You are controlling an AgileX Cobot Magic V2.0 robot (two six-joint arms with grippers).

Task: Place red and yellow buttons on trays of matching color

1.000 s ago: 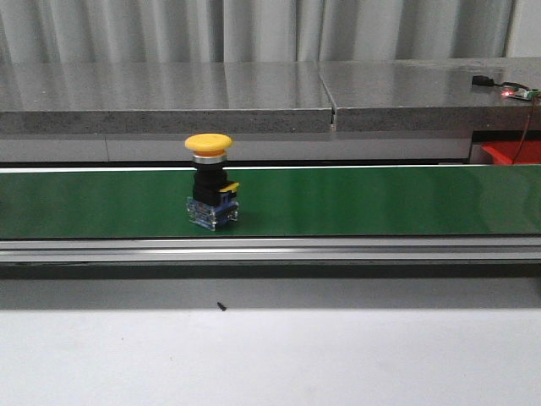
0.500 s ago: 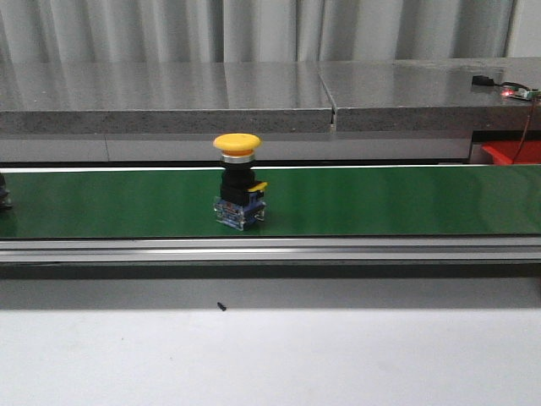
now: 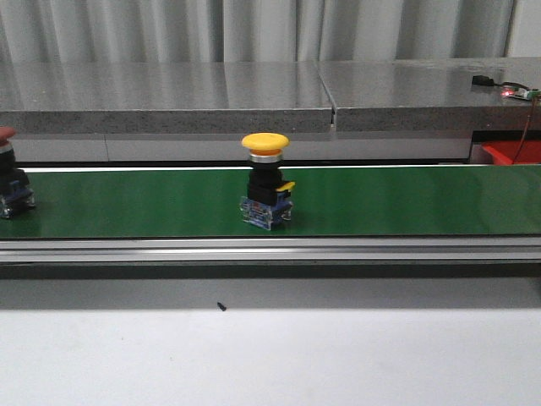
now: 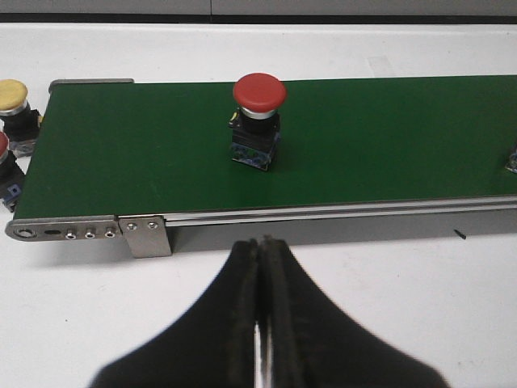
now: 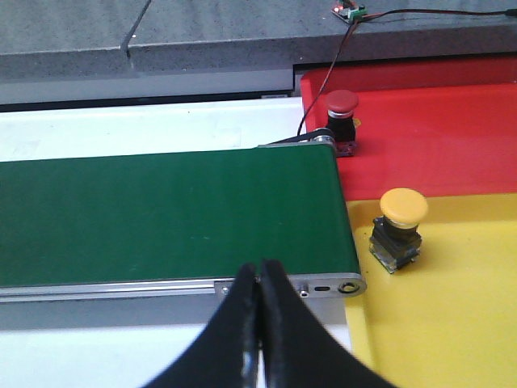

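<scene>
A yellow button (image 3: 265,193) stands upright on the green conveyor belt (image 3: 380,199) near its middle. A red button (image 3: 10,186) shows at the belt's left edge and also in the left wrist view (image 4: 258,120), upright on the belt. My left gripper (image 4: 262,246) is shut and empty, over the white table in front of the belt. My right gripper (image 5: 260,271) is shut and empty, near the belt's right end. A red tray (image 5: 436,145) holds a red button (image 5: 341,120). A yellow tray (image 5: 452,307) holds a yellow button (image 5: 399,229).
Beyond the belt's left end stand a yellow button (image 4: 16,110) and a red button (image 4: 5,170) on the white table. A grey stone ledge (image 3: 254,97) runs behind the belt. A small circuit board (image 3: 516,90) with a wire lies on it at the right.
The yellow button has moved to the right along the belt. The red button has come into the front view at the left edge.
</scene>
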